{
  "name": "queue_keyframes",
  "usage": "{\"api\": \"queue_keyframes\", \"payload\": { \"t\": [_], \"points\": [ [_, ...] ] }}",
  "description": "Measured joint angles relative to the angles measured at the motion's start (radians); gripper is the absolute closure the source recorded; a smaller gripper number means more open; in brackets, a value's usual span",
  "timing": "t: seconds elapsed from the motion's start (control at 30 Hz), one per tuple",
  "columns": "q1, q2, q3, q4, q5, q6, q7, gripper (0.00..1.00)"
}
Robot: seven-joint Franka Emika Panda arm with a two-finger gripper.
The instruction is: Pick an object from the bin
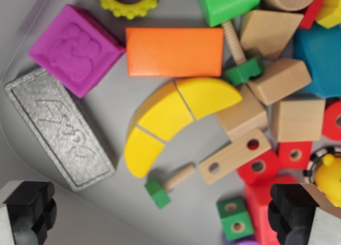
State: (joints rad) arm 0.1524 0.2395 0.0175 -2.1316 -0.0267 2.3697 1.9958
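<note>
Your claw (pixel 165 215) hangs with its black fingertips (pixel 33 210) spread wide over the grey bin (pixel 106 96), empty. Between them you see a yellow wooden arch (pixel 173 117) in three segments, beside an orange block (pixel 175 51), a purple cube (pixel 77 48), a grey embossed slab (pixel 59 128) and a small green-headed peg (pixel 168 185).

Bright, even overhead light. Soft short shadows under the blocks (pixel 175 51). Slight overall blur, strongest on the fingers (pixel 32 210) at the bottom corners.
</note>
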Motion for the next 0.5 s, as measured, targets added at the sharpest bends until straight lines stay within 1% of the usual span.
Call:
{"api": "queue_keyframes", "payload": {
  "t": [0.5],
  "points": [
    [0.039,0.059,0.0,-0.009,0.007,0.066,0.239,0.0]
  ]
}}
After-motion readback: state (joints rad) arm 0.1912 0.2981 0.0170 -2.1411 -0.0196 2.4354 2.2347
